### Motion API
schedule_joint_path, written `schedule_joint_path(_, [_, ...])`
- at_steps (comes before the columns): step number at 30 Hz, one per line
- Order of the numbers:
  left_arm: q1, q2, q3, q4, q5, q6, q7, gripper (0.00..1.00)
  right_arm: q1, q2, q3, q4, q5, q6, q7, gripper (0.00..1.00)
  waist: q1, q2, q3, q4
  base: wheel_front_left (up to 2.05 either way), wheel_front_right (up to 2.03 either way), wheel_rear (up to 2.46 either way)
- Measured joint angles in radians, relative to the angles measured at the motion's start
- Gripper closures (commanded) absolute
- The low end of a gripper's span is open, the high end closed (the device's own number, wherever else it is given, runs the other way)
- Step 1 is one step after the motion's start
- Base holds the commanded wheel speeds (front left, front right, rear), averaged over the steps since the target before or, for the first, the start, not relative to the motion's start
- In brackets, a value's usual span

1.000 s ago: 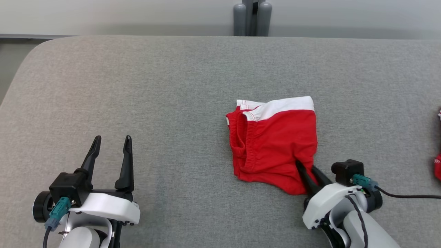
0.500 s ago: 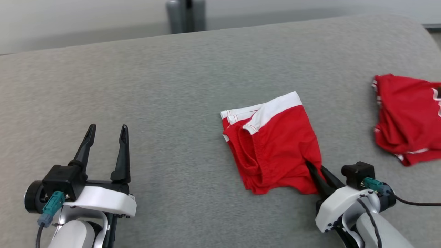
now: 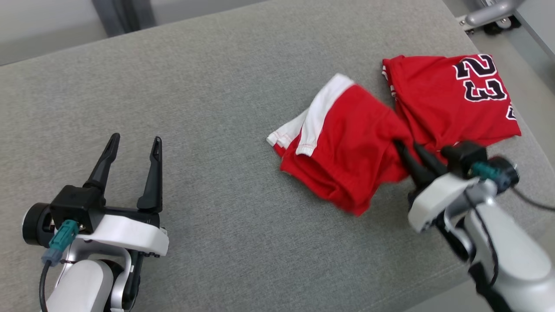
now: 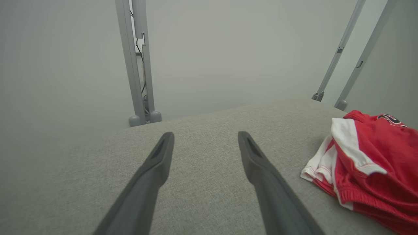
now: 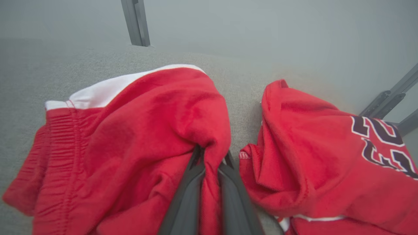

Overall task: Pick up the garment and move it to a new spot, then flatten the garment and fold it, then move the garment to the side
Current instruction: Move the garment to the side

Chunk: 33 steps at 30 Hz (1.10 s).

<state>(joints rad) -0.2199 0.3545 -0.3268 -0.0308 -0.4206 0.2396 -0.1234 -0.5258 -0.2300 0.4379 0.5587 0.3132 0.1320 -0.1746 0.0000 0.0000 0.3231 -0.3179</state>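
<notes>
The garment is a pair of red shorts with a white side stripe, folded and bunched on the grey padded surface. My right gripper is shut on the garment's right edge, with red cloth pinched between its fingers. In the right wrist view the garment drapes over the right gripper, hiding the fingertips. My left gripper stands open over bare surface at the lower left, holding nothing. The left wrist view has the left gripper spread wide and the garment off to its right.
A red jersey with a black and white "23" lies just right of the garment, its near edge beside my right fingers. The surface's right edge runs close behind it. Grey metal posts stand beyond the far edge.
The head camera has swung right, bringing the red jersey into view. My right gripper has pulled the garment toward the jersey, rumpling and turning it. The left gripper stays open.
</notes>
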Motion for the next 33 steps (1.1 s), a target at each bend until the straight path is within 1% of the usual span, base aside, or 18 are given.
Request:
schedule_joint_path(3, [-0.007,0.009,0.000,-0.002,0.000,0.000,0.007,0.00,-0.082,-0.027,-0.002,-0.004,0.012,0.000,0.008,1.00,0.0000,0.0000,0.020,-0.024,0.00,0.00,0.00])
schedule_joint_path(9, [-0.008,0.021,-0.004,-0.016,0.006,0.002,0.019,0.00,-0.164,-0.119,-0.024,0.021,0.052,0.000,0.030,1.00,0.0000,0.0000,0.039,-0.048,0.00,0.00,0.00])
schedule_joint_path(13, [-0.007,0.034,-0.007,-0.022,0.006,0.003,0.032,0.00,-0.205,-0.169,-0.028,0.094,0.089,0.000,0.039,1.00,0.0000,0.0000,0.045,-0.061,0.00,0.00,0.00])
schedule_joint_path(18, [-0.009,0.040,-0.015,-0.031,0.009,0.001,0.045,0.00,-0.241,-0.174,-0.004,0.225,0.126,0.000,0.039,1.00,0.0000,0.0000,0.047,-0.064,0.00,0.00,0.00])
schedule_joint_path(19, [-0.010,0.040,-0.017,-0.034,0.010,0.001,0.048,0.00,-0.249,-0.174,-0.004,0.251,0.133,0.000,0.027,0.36,0.0000,0.0000,0.047,-0.063,0.00,0.00,0.00])
schedule_joint_path(20, [-0.010,0.040,-0.019,-0.036,0.013,0.001,0.050,0.00,-0.256,-0.172,-0.002,0.275,0.138,0.000,0.016,0.00,0.0000,0.0000,0.047,-0.063,0.00,0.00,0.00])
schedule_joint_path(25, [-0.012,0.042,-0.026,-0.041,0.014,0.001,0.054,0.00,-0.274,-0.149,-0.021,0.426,0.158,0.000,-0.023,0.00,0.0000,0.0000,0.045,-0.051,0.00,0.00,0.00])
schedule_joint_path(28, [-0.012,0.038,-0.026,-0.038,0.012,0.008,0.052,0.00,-0.280,-0.143,-0.052,0.484,0.174,-0.001,-0.046,0.00,0.0000,0.0000,0.040,-0.037,0.00,0.00,0.00])
schedule_joint_path(31, [-0.009,0.032,-0.022,-0.034,0.003,0.010,0.040,0.00,-0.265,-0.132,-0.088,0.487,0.193,-0.001,-0.075,0.00,0.0000,0.0000,0.028,-0.020,0.00,0.00,0.00])
schedule_joint_path(33, [-0.004,0.030,-0.016,-0.032,-0.002,0.014,0.030,0.00,-0.238,-0.122,-0.111,0.446,0.198,-0.001,-0.083,0.00,0.0000,0.0000,0.018,-0.009,0.00,0.00,0.00])
